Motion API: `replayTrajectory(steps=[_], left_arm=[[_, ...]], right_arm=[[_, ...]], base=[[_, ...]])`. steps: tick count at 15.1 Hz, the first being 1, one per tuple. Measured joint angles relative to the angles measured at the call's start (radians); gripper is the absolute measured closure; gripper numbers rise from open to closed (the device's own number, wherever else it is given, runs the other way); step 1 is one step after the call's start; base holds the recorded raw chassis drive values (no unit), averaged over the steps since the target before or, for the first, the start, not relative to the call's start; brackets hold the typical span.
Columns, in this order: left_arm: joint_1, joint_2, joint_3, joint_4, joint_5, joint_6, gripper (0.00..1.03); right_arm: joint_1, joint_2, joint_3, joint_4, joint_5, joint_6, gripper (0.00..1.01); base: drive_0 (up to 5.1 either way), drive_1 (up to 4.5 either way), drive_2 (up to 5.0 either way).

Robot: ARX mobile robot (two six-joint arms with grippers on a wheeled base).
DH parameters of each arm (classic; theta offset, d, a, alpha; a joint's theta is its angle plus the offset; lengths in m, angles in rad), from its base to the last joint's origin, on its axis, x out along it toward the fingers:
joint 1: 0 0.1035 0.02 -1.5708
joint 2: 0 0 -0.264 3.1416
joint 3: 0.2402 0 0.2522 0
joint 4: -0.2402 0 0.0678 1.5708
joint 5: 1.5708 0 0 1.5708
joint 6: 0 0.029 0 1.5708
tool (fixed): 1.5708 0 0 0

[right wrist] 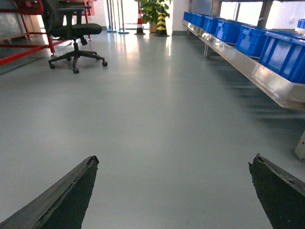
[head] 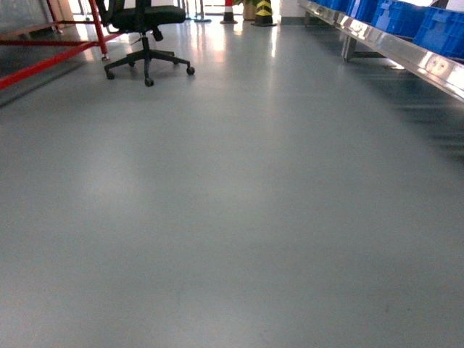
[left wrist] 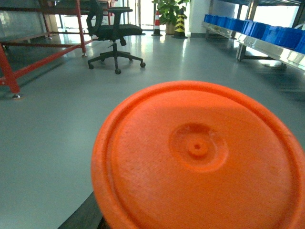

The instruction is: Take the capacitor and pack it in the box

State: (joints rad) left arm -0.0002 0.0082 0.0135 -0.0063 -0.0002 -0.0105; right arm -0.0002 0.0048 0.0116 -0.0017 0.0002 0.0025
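Two dark fingertips (right wrist: 62, 195) of the right gripper (right wrist: 174, 191) stand wide apart at 7 and 5 o'clock of the right wrist view, with nothing between them but grey floor (right wrist: 157, 119). An orange round lid-like disc (left wrist: 200, 157) fills the lower part of the left wrist view and hides most of the left gripper, whose jaws are closed on it. Neither the pink box nor any capacitor shows in any view. A black office chair (head: 145, 29) stands at 11 o'clock in the head view, beside a red metal frame (head: 51, 54). Blue crates (head: 406, 22) line a steel conveyor (head: 413, 58) at 2 o'clock. A striped traffic cone (right wrist: 161, 24) and a potted plant (right wrist: 151, 9) stand at 12 o'clock, far off.
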Motion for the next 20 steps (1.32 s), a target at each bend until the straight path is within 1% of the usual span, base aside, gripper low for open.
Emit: replayTrajectory(steps=[20], left_arm=[[0.0, 0.0, 0.0, -0.002, 0.0, 0.0, 0.59]], right_arm=[[0.0, 0.0, 0.0, -0.001, 0.0, 0.0, 0.03]], base=[[-5.0, 2.48, 2.5]])
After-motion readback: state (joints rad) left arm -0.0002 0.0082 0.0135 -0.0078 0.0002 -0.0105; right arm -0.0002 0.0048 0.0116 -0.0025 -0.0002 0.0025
